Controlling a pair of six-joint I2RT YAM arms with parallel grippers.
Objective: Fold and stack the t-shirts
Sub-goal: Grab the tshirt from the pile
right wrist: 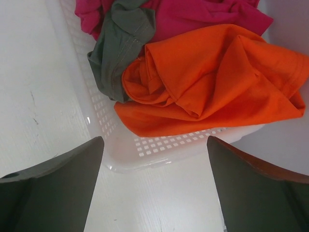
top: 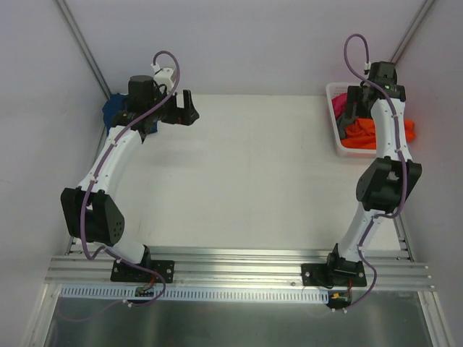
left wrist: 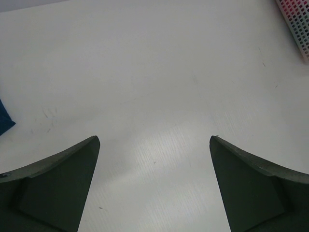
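Orange t-shirt (right wrist: 217,77) lies crumpled in the basket (right wrist: 145,150) before my right pincer (right wrist: 154,138), spread wide, holding nothing; my left pincer (left wrist: 154,137) hangs equally wide, empty, over the tabletop (left wrist: 145,72).

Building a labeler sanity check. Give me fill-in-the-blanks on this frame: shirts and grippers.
1. The orange t-shirt lies in the white ____.
2. Of the two wrist views, only the ____ one shows the navy t-shirt.
3. The left gripper and the right gripper both stand ____.
Missing words: basket; left; open.
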